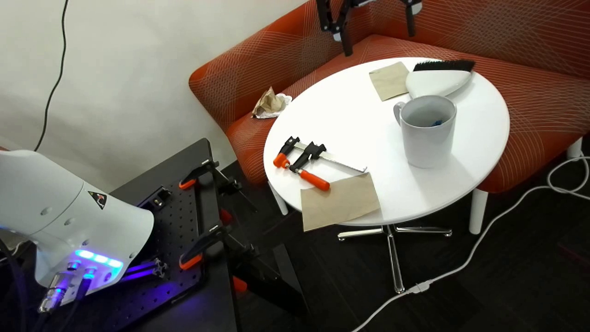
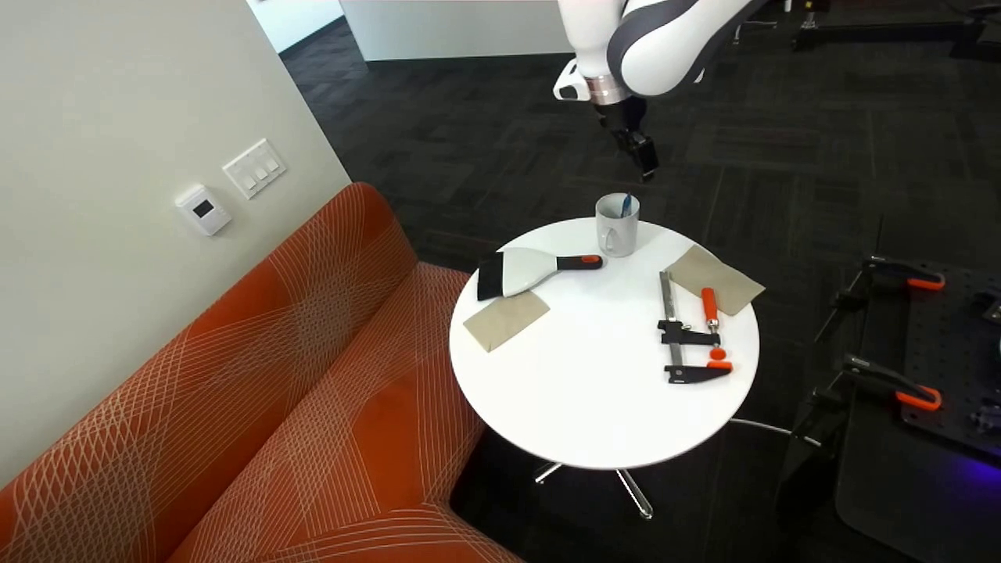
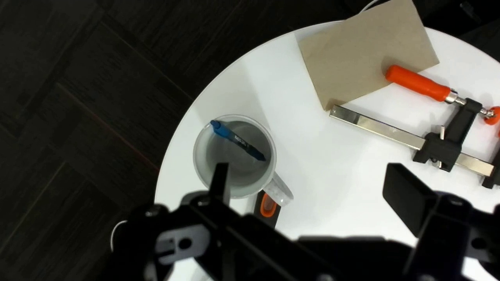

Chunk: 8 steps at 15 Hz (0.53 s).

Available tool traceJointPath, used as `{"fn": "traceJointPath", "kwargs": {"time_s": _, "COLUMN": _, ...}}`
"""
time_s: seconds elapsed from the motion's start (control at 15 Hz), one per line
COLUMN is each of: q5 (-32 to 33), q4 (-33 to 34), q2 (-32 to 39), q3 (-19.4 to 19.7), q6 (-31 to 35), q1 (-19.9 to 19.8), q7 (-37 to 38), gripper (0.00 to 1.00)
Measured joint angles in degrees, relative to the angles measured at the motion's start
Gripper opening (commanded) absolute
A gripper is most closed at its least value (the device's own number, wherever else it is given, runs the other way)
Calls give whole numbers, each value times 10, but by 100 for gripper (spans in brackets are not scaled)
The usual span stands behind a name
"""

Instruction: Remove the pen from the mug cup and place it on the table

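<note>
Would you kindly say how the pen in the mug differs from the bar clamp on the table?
The pen is slim and blue; the bar clamp is bulkier, in black, silver and orange. The pen leans inside the mug; the bar clamp lies on the table. The fingers hold neither.

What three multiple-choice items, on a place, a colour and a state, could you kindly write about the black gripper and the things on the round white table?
1) Where is the slim blue pen?
A) Flat on the table
B) In the white cylindrical mug
C) On the rust-red sofa

2) What colour is the handle of the silver metal bar clamp?
A) Orange-red
B) Green
C) Yellow

3) How does the black two-fingered gripper stand?
A) Shut, empty
B) Shut on the pen
C) Open

1 B: the wrist view shows it inside the mug.
2 A: the handle looks so in all three views.
3 C: its fingers stand wide apart in the wrist view.
</note>
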<state>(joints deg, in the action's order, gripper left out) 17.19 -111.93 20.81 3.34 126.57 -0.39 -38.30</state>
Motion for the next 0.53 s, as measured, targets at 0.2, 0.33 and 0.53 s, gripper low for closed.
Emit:
{"fn": "traceJointPath", "kwargs": {"time_s": 0.2, "q5": 1, "q4": 6, "q2": 7, "q3": -1, "q6": 0, "q1": 0, "q7": 0, "gripper": 100}}
{"fn": "traceJointPath", "kwargs": {"time_s": 0.33, "q5": 1, "q4": 7, "q2": 8, "q3": -1, "q6": 0, "q1": 0, "q7": 0, "gripper": 100}}
{"fn": "traceJointPath", "kwargs": {"time_s": 0.53, "q5": 1, "q4": 7, "q2": 11, "q3": -2, "q6": 0, "q1": -1, "q7": 0, "gripper": 100}}
